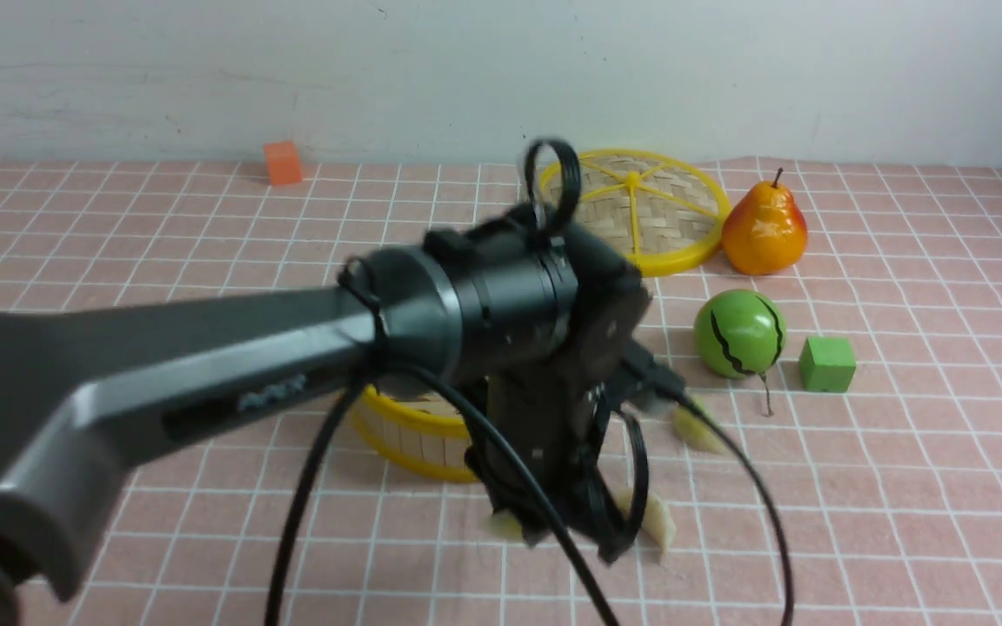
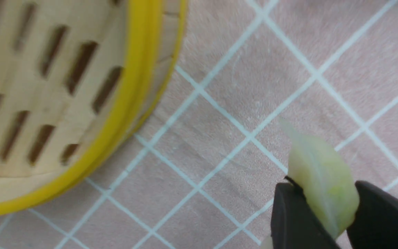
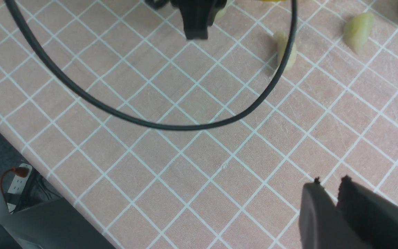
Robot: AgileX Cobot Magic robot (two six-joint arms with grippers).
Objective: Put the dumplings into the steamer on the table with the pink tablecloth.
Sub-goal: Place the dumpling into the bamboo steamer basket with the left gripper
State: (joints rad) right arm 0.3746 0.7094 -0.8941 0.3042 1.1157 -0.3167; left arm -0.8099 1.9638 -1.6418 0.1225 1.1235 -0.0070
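The left gripper (image 2: pixel 327 224) is clamped on a pale green dumpling (image 2: pixel 320 176), one black finger on each side. The steamer (image 2: pixel 47 103) stands just beside it on the pink tablecloth (image 2: pixel 254 69). Another dumpling (image 1: pixel 659 524) lies near the gripper, and a third dumpling (image 1: pixel 697 430) lies nearer the green melon ball (image 1: pixel 738 333). The right gripper (image 3: pixel 337 197) hovers apart, fingers nearly together, holding nothing.

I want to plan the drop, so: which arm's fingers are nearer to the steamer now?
Left. The left fingers, around a dumpling, are just beside the steamer wall. The right fingers are far off, near the table front right edge, holding nothing.
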